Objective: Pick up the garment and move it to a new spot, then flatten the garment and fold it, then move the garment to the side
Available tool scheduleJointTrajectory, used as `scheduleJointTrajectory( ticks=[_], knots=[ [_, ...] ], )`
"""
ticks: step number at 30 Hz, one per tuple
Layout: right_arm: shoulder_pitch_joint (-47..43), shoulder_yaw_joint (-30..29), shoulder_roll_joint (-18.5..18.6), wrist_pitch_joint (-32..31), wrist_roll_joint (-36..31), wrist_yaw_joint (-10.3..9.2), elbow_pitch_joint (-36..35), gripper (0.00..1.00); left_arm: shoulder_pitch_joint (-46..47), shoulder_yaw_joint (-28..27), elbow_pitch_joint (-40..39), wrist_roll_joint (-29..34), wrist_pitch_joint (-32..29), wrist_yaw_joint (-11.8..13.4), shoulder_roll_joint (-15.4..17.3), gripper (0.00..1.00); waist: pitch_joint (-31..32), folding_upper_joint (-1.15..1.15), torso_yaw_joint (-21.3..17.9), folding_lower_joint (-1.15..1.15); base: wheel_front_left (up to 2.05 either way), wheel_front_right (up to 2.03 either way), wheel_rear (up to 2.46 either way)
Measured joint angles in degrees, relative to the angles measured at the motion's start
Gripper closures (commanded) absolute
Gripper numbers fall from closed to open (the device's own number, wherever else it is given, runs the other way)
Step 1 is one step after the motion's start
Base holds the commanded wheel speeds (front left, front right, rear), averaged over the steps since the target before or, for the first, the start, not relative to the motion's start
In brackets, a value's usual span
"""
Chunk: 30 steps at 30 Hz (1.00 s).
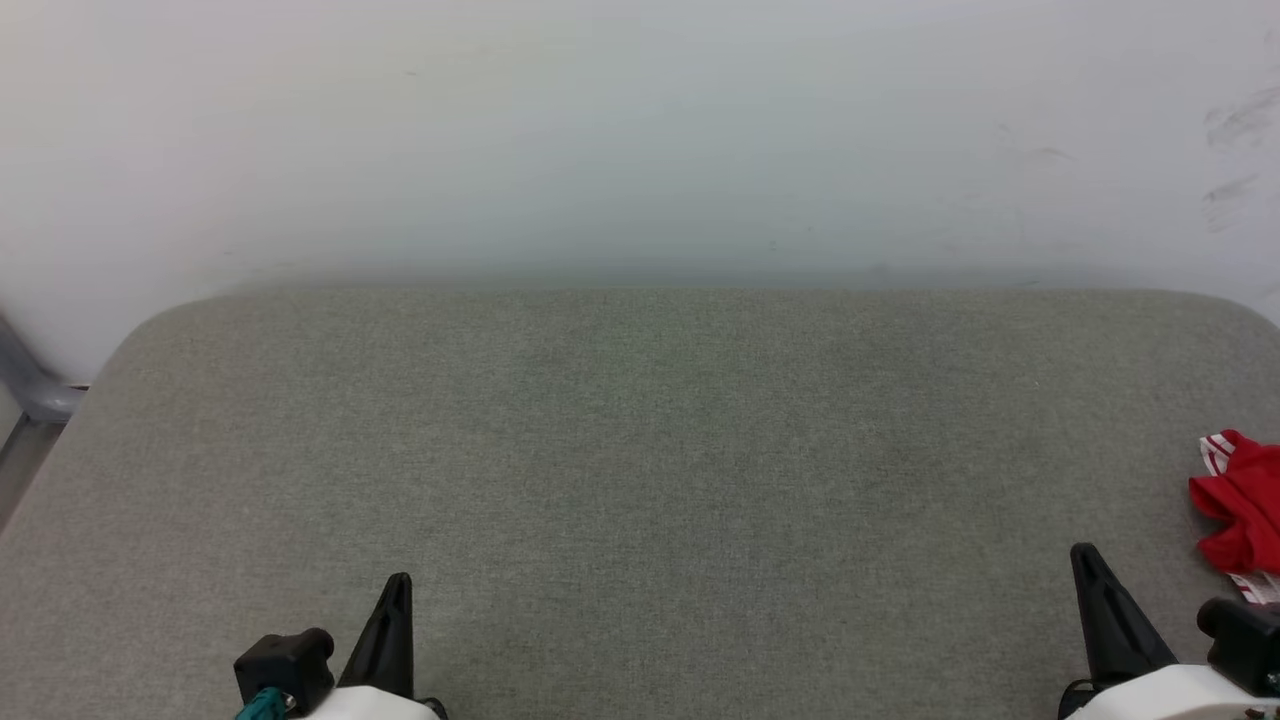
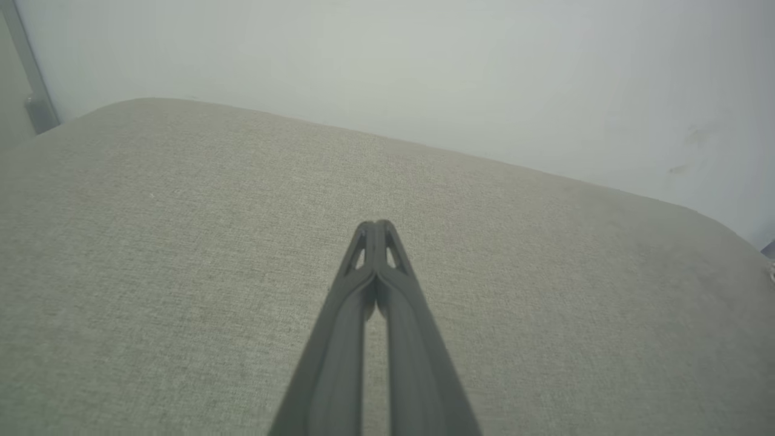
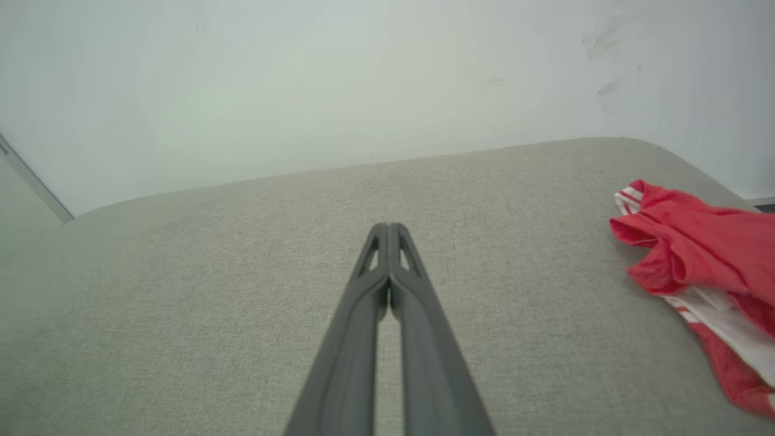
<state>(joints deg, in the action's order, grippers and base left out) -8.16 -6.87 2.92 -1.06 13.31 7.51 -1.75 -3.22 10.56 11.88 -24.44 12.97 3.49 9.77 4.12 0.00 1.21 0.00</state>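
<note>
Pale wall [image 1: 640, 130] beyond both sets of fingertips, and under them a wide grey padded surface [image 1: 640, 450] runs out ahead of each hand. Now the garment [image 1: 1245, 500]: a red bunch just outboard of the right gripper [image 1: 1083, 552], a little ahead of its tips and well apart from the left gripper [image 1: 400, 580] across the pad. The head view's edge cuts it off. Both grippers sit low, fingers pressed together with nothing between them. Striped trim [image 1: 1215, 452] pokes up at the heap's far corner.

A rumpled heap at the side fits a shirt waiting to be lifted, or one already set aside; how neat it is I cannot tell from the part in view.

The dangers, as I judge them: it lies near the pad's rounded corner on the right gripper's outer side, so a nudge from closed fingers could push it over the rim. A pinch on one loose layer could drag the rest along in a tangle.
</note>
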Motion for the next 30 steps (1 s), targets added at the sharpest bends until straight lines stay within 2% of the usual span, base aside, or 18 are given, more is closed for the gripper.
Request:
scheduleJointTrajectory(
  ticks=[15, 30],
  knots=[
    [2.4, 0.2, 0.0, -0.8, 16.0, -0.01, 2.8, 1.0, 1.5, -3.4, 0.4, -13.6, -3.8, -2.1, -1.4, 1.0, -0.5, 0.0, -0.2, 0.0, 0.0, 0.0, 0.0],
    [4.8, 0.3, 0.0, -1.7, 29.1, -0.01, 5.5, 1.0, 3.1, -6.2, 0.7, -24.9, -7.1, -4.0, -2.7, 1.0, -1.1, 0.0, -0.3, 0.0, 0.0, 0.0, 0.0]
  ],
)
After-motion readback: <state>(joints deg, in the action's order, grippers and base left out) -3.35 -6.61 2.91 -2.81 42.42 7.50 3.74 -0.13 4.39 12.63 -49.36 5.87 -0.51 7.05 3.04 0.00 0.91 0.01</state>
